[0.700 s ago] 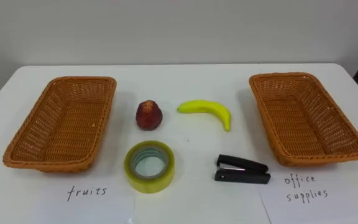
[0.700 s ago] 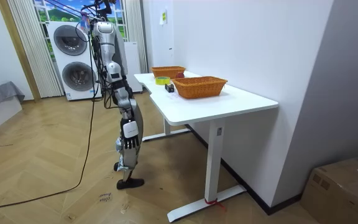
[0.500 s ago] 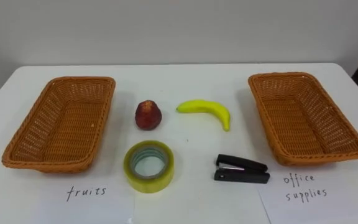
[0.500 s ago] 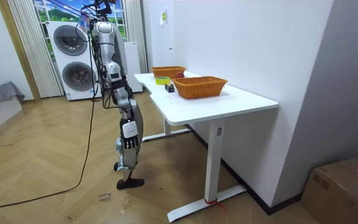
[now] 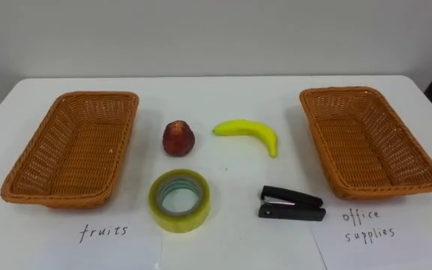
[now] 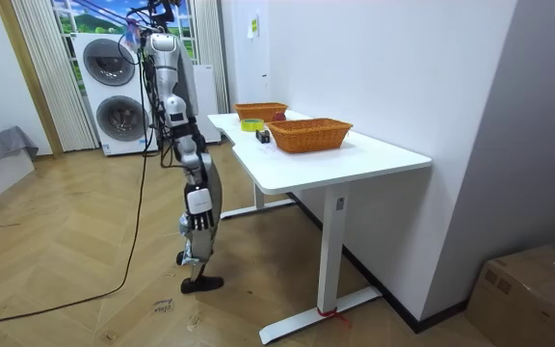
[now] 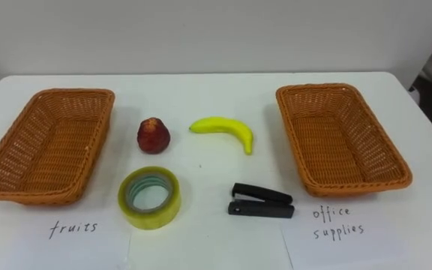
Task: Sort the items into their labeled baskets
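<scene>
On the white table [image 5: 223, 90] lie a red fruit [image 5: 179, 138], a yellow banana [image 5: 247, 133], a roll of yellow tape [image 5: 179, 199] and a black stapler [image 5: 292, 204]. They sit between two wicker baskets. The left basket [image 5: 72, 147] has a paper label for fruits [image 5: 104, 231] in front of it. The right basket [image 5: 364, 140] has a label for office supplies [image 5: 369, 225]. Nothing is in either basket. In the room view I stand at the table's long front side, and my right hand [image 6: 197, 217] hangs low beside my body, away from the table.
A wall runs along the table's far edge. In the room view, washing machines [image 6: 114, 92] stand behind me, and a cardboard box [image 6: 538, 289] sits on the floor at the room view's right. Open wooden floor surrounds the table.
The eye view has shifted very slightly. Nothing on the table has moved.
</scene>
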Controlling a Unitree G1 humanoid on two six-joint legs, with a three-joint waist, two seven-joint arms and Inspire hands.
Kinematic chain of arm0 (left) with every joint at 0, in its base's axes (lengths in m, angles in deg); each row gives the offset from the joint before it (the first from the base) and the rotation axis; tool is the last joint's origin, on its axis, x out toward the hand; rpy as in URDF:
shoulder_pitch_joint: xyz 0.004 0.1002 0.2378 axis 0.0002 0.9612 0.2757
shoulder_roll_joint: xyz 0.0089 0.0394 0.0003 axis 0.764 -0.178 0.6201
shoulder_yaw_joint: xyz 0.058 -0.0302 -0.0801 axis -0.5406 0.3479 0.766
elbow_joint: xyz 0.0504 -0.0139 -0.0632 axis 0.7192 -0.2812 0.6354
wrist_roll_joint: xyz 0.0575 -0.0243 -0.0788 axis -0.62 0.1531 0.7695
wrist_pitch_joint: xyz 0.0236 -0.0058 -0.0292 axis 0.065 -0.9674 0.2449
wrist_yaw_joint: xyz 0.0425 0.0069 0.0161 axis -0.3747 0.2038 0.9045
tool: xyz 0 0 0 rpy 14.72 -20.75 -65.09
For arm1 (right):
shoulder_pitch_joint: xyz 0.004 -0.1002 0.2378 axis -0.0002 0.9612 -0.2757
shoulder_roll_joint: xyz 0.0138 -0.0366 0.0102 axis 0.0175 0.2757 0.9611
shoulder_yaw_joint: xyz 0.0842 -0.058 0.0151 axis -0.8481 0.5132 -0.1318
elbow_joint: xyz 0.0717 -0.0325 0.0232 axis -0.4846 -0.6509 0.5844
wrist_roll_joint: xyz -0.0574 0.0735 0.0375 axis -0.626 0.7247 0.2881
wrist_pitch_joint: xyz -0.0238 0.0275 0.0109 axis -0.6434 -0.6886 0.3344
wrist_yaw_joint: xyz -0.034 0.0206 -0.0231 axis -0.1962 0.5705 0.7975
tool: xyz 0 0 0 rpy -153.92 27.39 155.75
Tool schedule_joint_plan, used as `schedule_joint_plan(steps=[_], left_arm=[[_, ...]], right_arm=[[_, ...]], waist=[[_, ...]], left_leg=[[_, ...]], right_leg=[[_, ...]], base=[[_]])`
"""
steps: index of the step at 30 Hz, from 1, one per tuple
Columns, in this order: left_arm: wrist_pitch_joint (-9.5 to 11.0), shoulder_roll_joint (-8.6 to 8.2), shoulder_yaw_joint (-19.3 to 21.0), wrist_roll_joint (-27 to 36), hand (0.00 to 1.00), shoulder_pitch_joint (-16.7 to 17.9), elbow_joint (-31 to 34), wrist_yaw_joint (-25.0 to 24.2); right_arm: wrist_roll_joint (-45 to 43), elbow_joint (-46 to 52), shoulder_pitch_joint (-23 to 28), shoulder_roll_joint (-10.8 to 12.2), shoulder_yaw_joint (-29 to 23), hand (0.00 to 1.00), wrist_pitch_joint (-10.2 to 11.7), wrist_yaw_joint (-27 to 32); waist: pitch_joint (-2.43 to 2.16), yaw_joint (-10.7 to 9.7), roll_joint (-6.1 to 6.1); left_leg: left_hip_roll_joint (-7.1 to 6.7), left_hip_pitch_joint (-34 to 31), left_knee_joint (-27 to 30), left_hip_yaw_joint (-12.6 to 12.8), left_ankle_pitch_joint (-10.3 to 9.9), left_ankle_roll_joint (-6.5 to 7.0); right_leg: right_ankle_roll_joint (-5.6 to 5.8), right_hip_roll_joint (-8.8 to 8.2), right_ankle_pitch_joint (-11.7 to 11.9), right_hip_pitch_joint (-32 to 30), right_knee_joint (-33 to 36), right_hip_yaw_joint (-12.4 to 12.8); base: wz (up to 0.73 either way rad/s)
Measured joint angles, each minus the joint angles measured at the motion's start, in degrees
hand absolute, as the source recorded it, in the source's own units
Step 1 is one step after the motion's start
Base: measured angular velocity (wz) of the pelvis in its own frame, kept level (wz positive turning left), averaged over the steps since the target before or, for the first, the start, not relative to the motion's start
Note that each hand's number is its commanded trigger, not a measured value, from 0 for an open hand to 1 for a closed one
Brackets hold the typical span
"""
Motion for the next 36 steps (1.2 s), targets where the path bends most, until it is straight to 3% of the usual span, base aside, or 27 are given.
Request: schedule_joint_plan(steps=[6, 14, 21, 24, 31, 36], left_arm=[[0.46, 0.09, 2.18, 0.03, 0.0, 0.15, 0.22, 0.74], [0.96, 0.31, 8.6, -1.28, 0.0, 1.82, 3.41, 4.31], [1.96, 1.38, 9.22, -1.12, 0.0, 2.45, 3.38, 4.67], [2.55, 2.23, 9.79, -1.05, 0.0, 2.48, 3.49, 5.14], [4.87, 2.39, 11.17, -0.99, 0.0, 4.24, 5.24, 8.73], [7.1, 2.51, 11.94, 0.66, 0.0, 5.45, 5.9, 11.0]], right_arm=[[6.29, -0.29, 1.94, -0.11, -4.26, 0.0, 0.8, 2.06], [21.25, -0.47, 5.16, -0.88, -16.4, 0.0, 1.17, 5.52], [35.36, 0.23, 5.71, -1.33, -22.32, 0.0, 1.43, 6.9], [41.73, 0.97, 5.77, -1.61, -26.18, 0.0, 2.3, 9.02], [52.45, 11.63, 5.84, -3.02, -31.77, 0.0, 4.91, 17.1], [53.57, 20.24, 5.28, -4.3, -36.14, 0.0, 7.67, 22.39]], waist=[[0.01, -0.28, -0.07], [0.0, -2.66, -0.67], [-0.04, -4.29, -1.69], [-0.09, -4.62, -2.15], [-0.11, -5.78, -2.6], [-0.24, -6.27, -2.81]], left_leg=[[0.06, 1.02, -0.95, 0.31, 0.0, 0.0], [0.06, 1.81, -1.84, 1.68, 0.01, 0.0], [0.08, 2.04, -2.23, 3.49, 0.0, 0.0], [0.06, 2.09, -2.33, 3.85, 0.0, 0.0], [0.01, 1.6, -2.27, 4.82, 0.0, 0.0], [-0.02, 1.11, -2.29, 4.91, 0.0, 0.0]], right_leg=[[0.01, 0.37, -0.01, 0.01, 0.07, 1.56], [0.12, 0.57, -0.14, -0.22, 0.11, 2.74], [0.18, 0.8, -0.08, -0.86, 0.02, 3.47], [0.19, 0.86, -0.07, -0.99, 0.03, 3.84], [0.22, 0.93, -0.09, -2.14, 0.6, 4.85], [0.23, 0.87, -0.09, -2.8, 1.0, 4.84]], base=[[-0.1], [-0.08], [-0.12], [-0.08], [-0.07], [0.0]])
